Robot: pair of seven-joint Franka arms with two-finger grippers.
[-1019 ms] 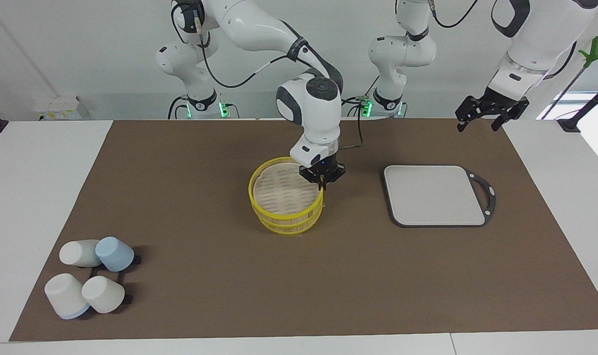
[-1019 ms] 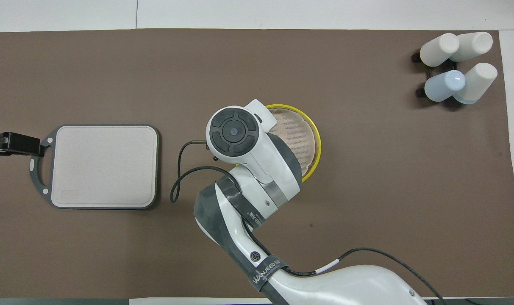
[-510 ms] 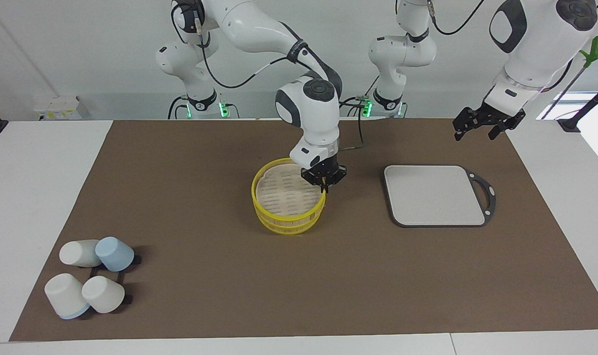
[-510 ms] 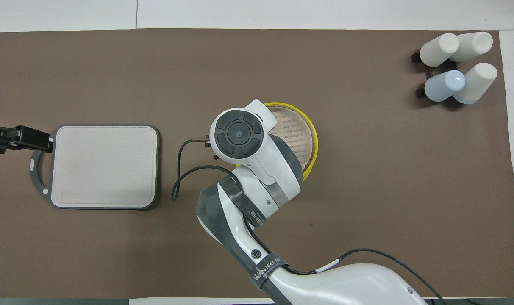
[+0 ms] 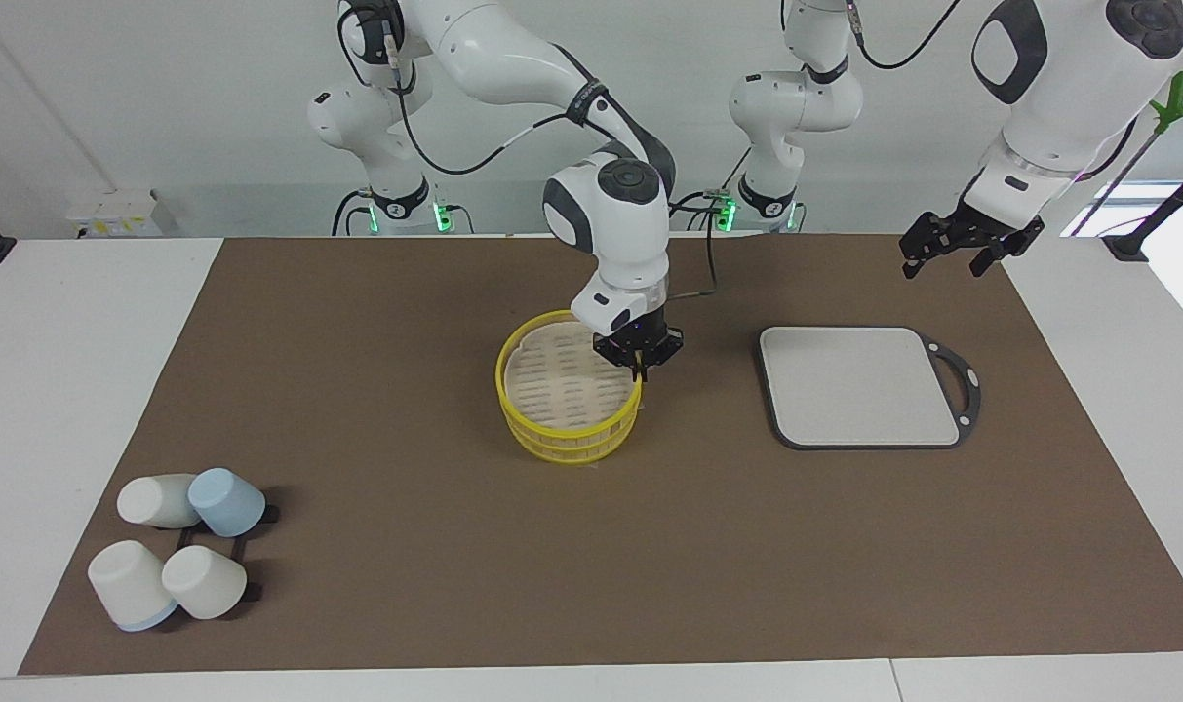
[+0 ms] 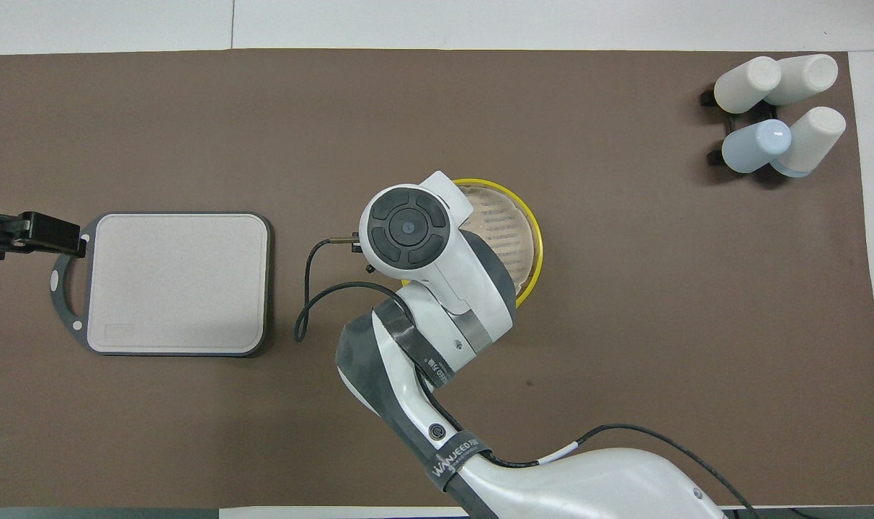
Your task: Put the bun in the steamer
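Observation:
The steamer [image 5: 569,402], a round basket with yellow rims, stands mid-mat; part of it also shows in the overhead view [image 6: 517,234]. My right gripper [image 5: 638,369] is at the steamer's rim on the side toward the left arm's end, its fingers pinched on the rim. In the overhead view the right arm's wrist hides this gripper. My left gripper [image 5: 971,246] hangs open and empty in the air over the mat's edge by the board's handle, and shows in the overhead view [image 6: 26,234]. The bun is not in view; the steamer's slotted top is bare.
A flat grey board [image 5: 859,385] with a black handle lies toward the left arm's end, also in the overhead view [image 6: 174,281]. Several white and blue cups [image 5: 177,546] on a black rack lie at the mat's corner toward the right arm's end, also in the overhead view [image 6: 779,115].
The right gripper and the steamer hardly moved. The left gripper sank slightly and drifted a little.

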